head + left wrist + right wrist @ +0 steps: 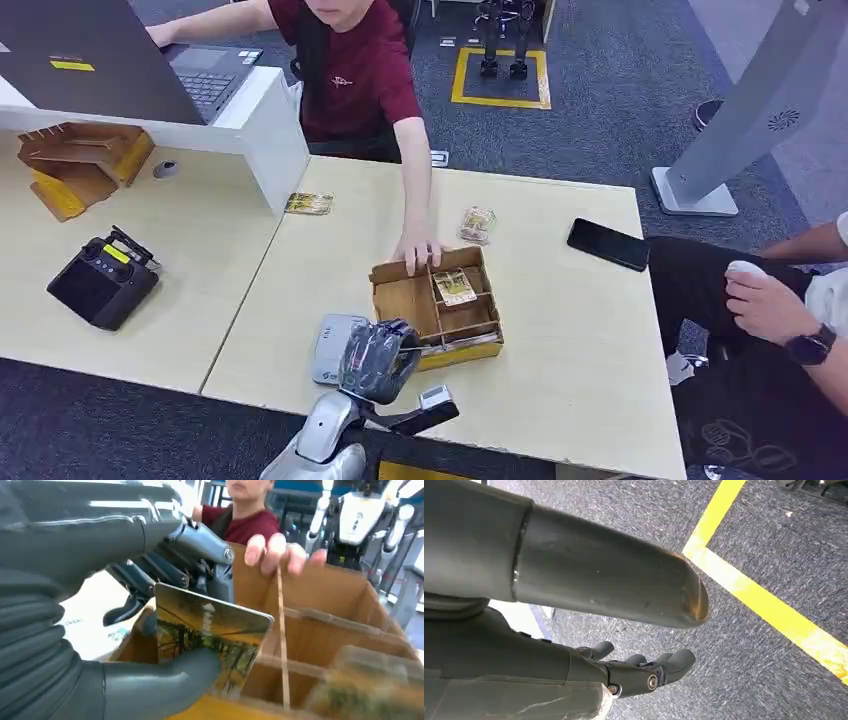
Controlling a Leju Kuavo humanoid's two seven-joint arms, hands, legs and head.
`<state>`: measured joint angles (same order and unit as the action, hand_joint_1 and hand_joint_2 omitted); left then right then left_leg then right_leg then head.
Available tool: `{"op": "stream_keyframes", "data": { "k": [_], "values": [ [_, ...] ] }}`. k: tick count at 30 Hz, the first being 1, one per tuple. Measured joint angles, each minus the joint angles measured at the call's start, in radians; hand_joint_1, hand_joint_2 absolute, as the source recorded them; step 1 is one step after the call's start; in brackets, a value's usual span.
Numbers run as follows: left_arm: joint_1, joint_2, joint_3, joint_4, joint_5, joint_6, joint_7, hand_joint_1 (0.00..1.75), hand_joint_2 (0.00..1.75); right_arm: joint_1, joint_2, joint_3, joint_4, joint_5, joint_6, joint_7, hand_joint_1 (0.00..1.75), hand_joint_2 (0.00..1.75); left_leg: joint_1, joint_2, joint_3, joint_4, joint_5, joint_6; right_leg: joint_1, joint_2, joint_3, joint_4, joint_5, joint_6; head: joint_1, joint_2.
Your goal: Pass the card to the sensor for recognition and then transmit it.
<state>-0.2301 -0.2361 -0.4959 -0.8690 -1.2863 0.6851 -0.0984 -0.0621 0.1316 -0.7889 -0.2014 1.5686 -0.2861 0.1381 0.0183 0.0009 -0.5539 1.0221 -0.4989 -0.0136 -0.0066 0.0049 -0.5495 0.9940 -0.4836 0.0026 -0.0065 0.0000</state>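
From the head view, my left hand (pixel 378 358) hovers at the near edge of the wooden divided box (pixel 437 305), just beside the grey sensor (pixel 331 348); a person's hand (pixel 416 250) rests on the box's far rim.

At my left wrist, thumb and fingers pinch the card (pixel 210 635) upright over the box.

At my right wrist, my right hand (pixel 644 672) hangs over the carpet, fingers loosely apart, holding nothing.

On the counter (pixel 580 340) we see a black phone (pixel 608 244) near the right edge, a black remote controller (pixel 102 279) at left, and a person's hand (pixel 417 250) on the wooden box's (pixel 400 300) rim.
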Motion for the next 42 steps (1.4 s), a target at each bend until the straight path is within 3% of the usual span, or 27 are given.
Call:
{"op": "stream_keyframes", "data": {
  "k": [1, 2, 3, 4, 10, 11, 12, 13, 18, 21, 23, 26, 42],
  "values": [
    [0.003, 0.0, -0.002, 0.0, 0.001, 0.0, 0.0, 1.08, 1.75, 0.0, 0.0, 0.0, 0.0, 0.0, 0.0, 0.0, 0.0, 0.0, 0.0, 0.0, 0.0, 0.0, 0.0, 0.0, 0.0, 0.0, 0.0, 0.0, 0.0, 0.0, 0.0, 0.0],
    [0.002, 0.001, -0.007, 0.001, 0.003, 0.0, 0.0, 1.01, 1.75, 0.0, 0.0, -0.001, 0.0, 0.0, 0.0, 0.0, 0.0, 0.0, 0.0, 0.0, 0.0, 0.0, 0.0, 0.0, 0.0, 0.0, 0.0, 0.0, 0.0, 0.0, 0.0, 0.0],
    [0.001, 0.002, -0.01, 0.001, 0.005, 0.0, 0.0, 1.1, 1.75, 0.0, 0.0, -0.001, 0.0, 0.0, 0.0, 0.0, 0.0, 0.0, 0.0, 0.0, 0.0, 0.0, 0.0, 0.0, 0.0, 0.0, 0.0, 0.0, 0.0, 0.0, 0.0, 0.0],
    [0.001, 0.003, -0.012, 0.001, 0.006, 0.0, 0.0, 1.5, 1.75, -0.001, 0.0, -0.001, 0.0, 0.0, 0.0, 0.0, 0.0, 0.0, 0.0, 0.0, 0.0, 0.0, 0.0, 0.0, 0.0, 0.0, 0.0, 0.0, 0.0, 0.0, 0.0, 0.0],
    [0.002, 0.003, -0.015, 0.001, 0.009, 0.0, 0.0, 1.45, 1.75, 0.0, 0.0, -0.001, 0.0, 0.0, 0.0, 0.0, 0.0, 0.0, 0.0, 0.0, 0.0, 0.0, 0.0, 0.0, 0.0, -0.001, 0.0, 0.0, 0.0, 0.0, 0.0, 0.0],
    [0.002, 0.003, -0.015, 0.001, 0.009, 0.0, 0.0, 1.57, 1.75, 0.0, 0.0, -0.001, 0.0, 0.0, 0.0, 0.0, 0.0, 0.0, 0.0, 0.0, 0.0, 0.0, 0.0, 0.0, 0.0, -0.001, 0.0, 0.0, 0.0, 0.0, 0.0, 0.0],
    [0.002, 0.003, -0.015, 0.001, 0.009, 0.0, 0.0, 1.54, 1.75, 0.0, 0.0, -0.001, 0.0, 0.0, 0.0, 0.0, 0.0, 0.0, 0.0, 0.0, 0.0, 0.0, 0.0, 0.0, 0.0, -0.001, 0.0, 0.0, 0.0, 0.0, 0.0, 0.0],
    [0.002, 0.003, -0.015, 0.001, 0.009, 0.0, 0.0, 1.62, 1.75, 0.0, 0.0, -0.001, 0.0, 0.0, 0.0, 0.0, 0.0, 0.0, 0.0, 0.0, 0.0, 0.0, 0.0, 0.0, 0.0, -0.001, 0.0, 0.0, 0.0, 0.0, 0.0, 0.0],
    [0.001, 0.003, -0.015, 0.001, 0.01, 0.0, 0.0, 1.5, 1.75, 0.0, 0.0, -0.001, 0.0, 0.0, 0.0, 0.0, 0.0, 0.0, 0.0, 0.0, 0.0, 0.0, 0.0, 0.0, 0.0, -0.001, 0.0, 0.0, 0.0, 0.0, 0.0, 0.0],
    [0.001, 0.003, -0.015, 0.001, 0.02, 0.0, -0.001, 1.54, 1.75, 0.0, 0.0, -0.001, 0.0, 0.0, 0.0, 0.0, 0.0, 0.0, 0.0, 0.0, 0.0, 0.0, 0.0, 0.001, 0.0, -0.001, 0.0, 0.0, 0.0, 0.0, 0.0, 0.0],
    [0.001, 0.003, -0.015, 0.0, 0.035, 0.0, -0.011, 1.71, 1.75, 0.0, 0.0, -0.001, 0.0, 0.0, -0.002, 0.0, 0.0, 0.0, 0.0, 0.0, 0.0, 0.0, 0.0, 0.0, 0.0, -0.001, 0.0, 0.0, 0.0, 0.0, 0.0, 0.0],
    [0.006, 0.003, -0.017, -0.015, 0.055, 0.0, -0.021, 1.62, 1.75, 0.0, 0.0, -0.001, 0.0, 0.0, -0.003, 0.002, 0.0, 0.0, 0.0, 0.0, 0.0, 0.0, 0.0, 0.001, 0.0, -0.001, 0.0, 0.0, 0.0, 0.0, 0.0, 0.0],
    [0.055, 0.037, -0.062, -0.222, 0.099, -0.009, -0.029, 1.75, 1.75, 0.0, 0.003, -0.01, 0.0, -0.013, -0.014, 0.003, 0.0, 0.0, 0.0, 0.0, -0.001, 0.0, 0.0, 0.001, 0.0, -0.001, 0.0, 0.0, 0.0, 0.0, 0.0, 0.0]
  ]
}}
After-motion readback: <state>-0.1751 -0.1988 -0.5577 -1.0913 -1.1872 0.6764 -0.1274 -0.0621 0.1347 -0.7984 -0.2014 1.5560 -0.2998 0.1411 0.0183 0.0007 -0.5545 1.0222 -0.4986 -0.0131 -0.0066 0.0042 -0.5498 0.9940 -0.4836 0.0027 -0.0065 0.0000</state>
